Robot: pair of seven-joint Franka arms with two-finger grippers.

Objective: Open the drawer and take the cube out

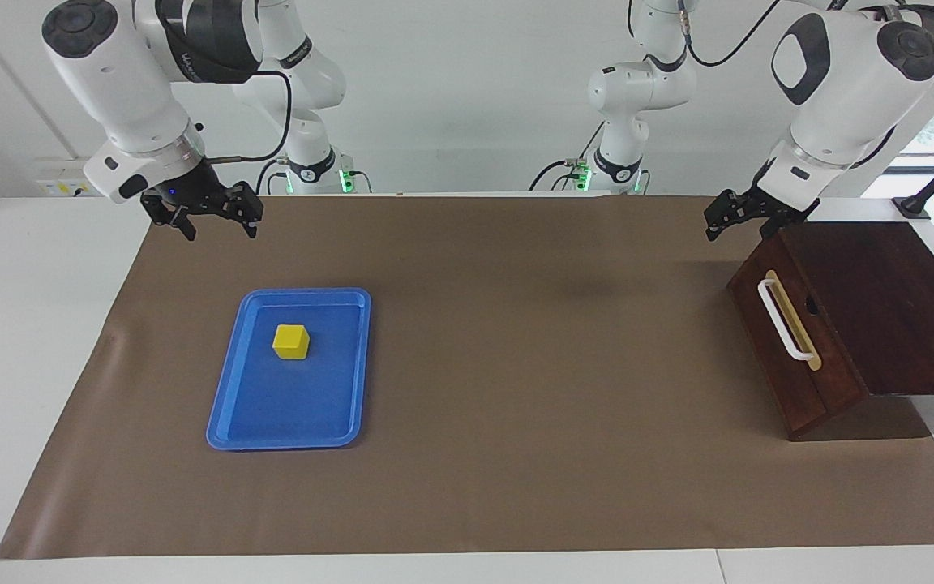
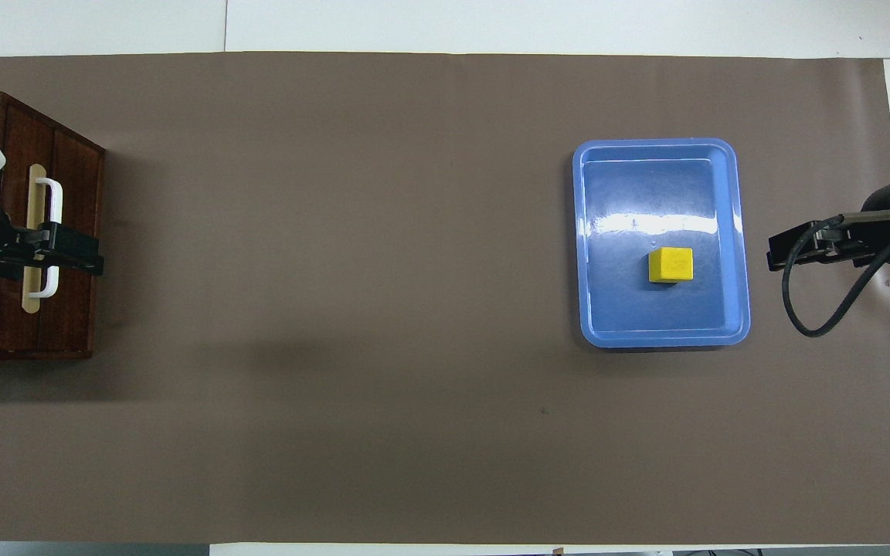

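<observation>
The drawer (image 1: pixel 791 345) sat shut in its cabinet (image 1: pixel 880 308) at the left arm's end of the table, its handle (image 1: pixel 783 318) facing the table's middle. Well apart, toward the right arm's end, lay the tray (image 1: pixel 272 405) — the cube (image 1: pixel 291 341) rested in it, in the half nearer the robots. A mat (image 1: pixel 516 405) lay under both — cabinet and tray stood about equally near the robots

Bare mat (image 1: pixel 548 341) lies open between tray (image 1: pixel 224 405) and drawer (image 1: pixel 791 381) front.
</observation>
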